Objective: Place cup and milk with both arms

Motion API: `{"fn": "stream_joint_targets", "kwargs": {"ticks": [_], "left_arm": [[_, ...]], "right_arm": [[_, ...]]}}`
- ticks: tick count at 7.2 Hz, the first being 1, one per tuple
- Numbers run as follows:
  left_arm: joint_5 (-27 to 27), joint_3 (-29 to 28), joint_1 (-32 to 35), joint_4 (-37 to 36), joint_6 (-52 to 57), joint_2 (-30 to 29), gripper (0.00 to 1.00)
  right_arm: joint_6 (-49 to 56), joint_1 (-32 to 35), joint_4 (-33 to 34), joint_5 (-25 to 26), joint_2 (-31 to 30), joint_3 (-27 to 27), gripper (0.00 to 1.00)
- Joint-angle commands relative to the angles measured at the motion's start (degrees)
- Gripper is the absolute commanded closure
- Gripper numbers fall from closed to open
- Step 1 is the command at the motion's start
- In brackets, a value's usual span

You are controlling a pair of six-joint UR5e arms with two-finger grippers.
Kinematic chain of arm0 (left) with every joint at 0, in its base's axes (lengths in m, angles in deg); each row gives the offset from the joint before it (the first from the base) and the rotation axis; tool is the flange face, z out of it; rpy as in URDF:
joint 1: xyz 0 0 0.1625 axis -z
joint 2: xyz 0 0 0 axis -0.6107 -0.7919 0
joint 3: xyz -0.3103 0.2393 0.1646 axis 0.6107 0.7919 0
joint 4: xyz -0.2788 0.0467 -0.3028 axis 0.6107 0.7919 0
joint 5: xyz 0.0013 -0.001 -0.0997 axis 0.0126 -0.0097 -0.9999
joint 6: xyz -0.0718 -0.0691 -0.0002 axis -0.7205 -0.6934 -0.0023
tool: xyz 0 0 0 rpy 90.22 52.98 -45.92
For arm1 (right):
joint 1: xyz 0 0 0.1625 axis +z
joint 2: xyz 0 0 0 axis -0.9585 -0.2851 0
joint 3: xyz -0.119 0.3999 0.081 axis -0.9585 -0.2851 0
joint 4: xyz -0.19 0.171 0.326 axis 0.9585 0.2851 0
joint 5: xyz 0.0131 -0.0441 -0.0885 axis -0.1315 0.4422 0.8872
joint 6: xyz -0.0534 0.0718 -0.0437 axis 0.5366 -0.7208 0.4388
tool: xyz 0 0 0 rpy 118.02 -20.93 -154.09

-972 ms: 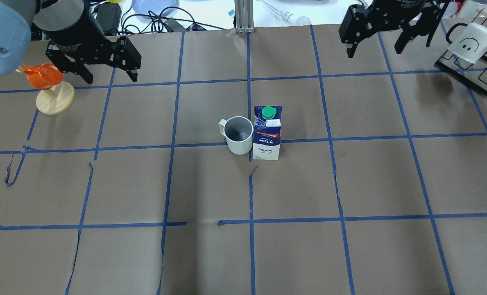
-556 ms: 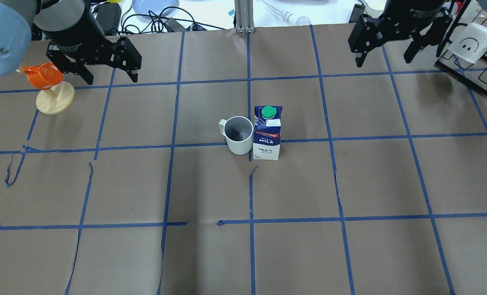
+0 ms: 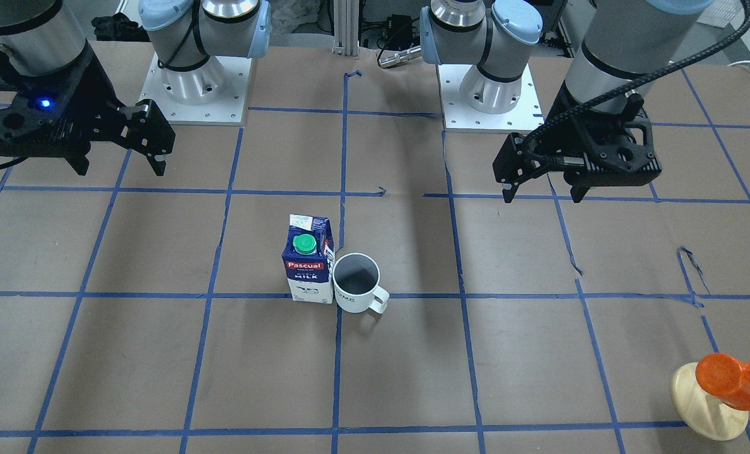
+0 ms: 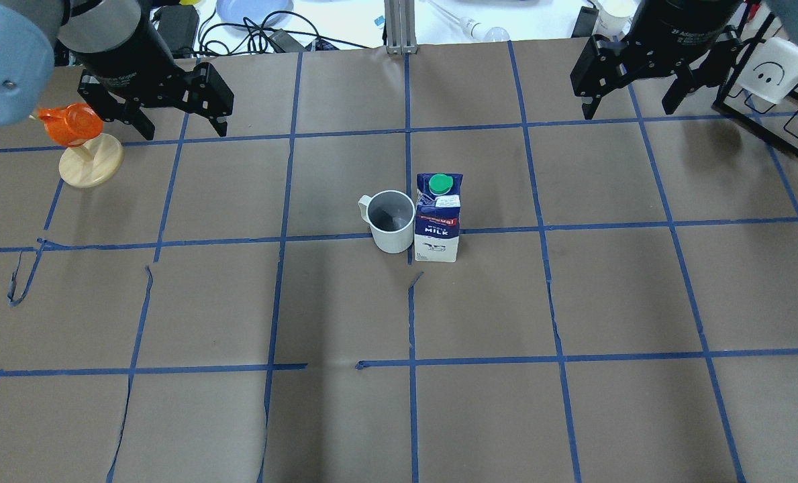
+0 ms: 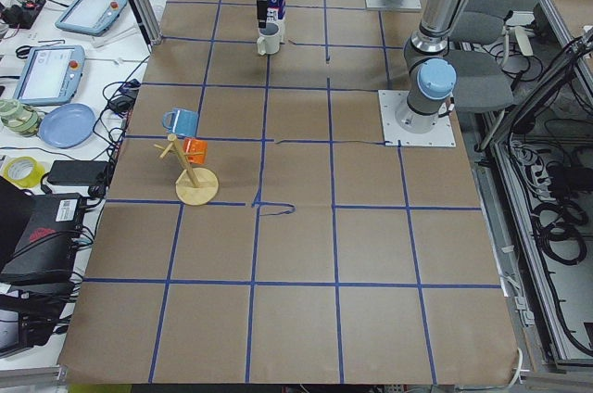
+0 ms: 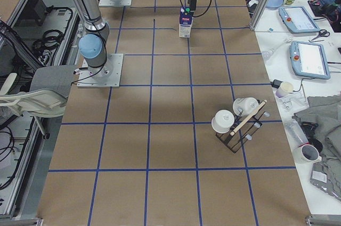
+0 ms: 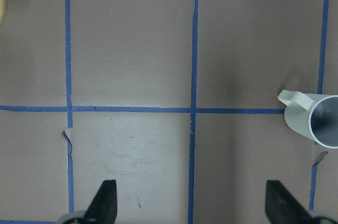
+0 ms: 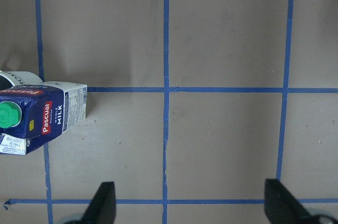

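The white cup [image 4: 392,221] with a dark grey inside and the blue and white milk carton [image 4: 437,218] stand upright side by side at the table's middle, touching or nearly so. They also show in the front view, cup [image 3: 357,291] and milk [image 3: 309,268]. My left gripper [image 4: 184,129] is open and empty, raised at the far left near the orange cup's stand. My right gripper [image 4: 628,111] is open and empty at the far right. The left wrist view shows the cup [image 7: 314,123] at its right edge. The right wrist view shows the milk [image 8: 39,121] at its left edge.
An orange cup on a pale wooden stand [image 4: 80,144] stands at the far left, beside my left gripper. A black rack with white mugs [image 4: 774,87] stands at the far right, close to my right gripper. Brown paper with a blue tape grid covers the table [image 4: 399,402].
My right gripper has moved slightly, mostly down in the top view. My left gripper has shifted only slightly. Cup and milk have not moved.
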Motion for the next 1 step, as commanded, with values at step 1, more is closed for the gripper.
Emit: {"fn": "stream_joint_targets", "kwargs": {"ticks": [1], "left_arm": [[0.01, -0.07, 0.07, 0.00, 0.00, -0.06, 0.00]], "right_arm": [[0.02, 0.01, 0.05, -0.08, 0.05, -0.09, 0.00]]}}
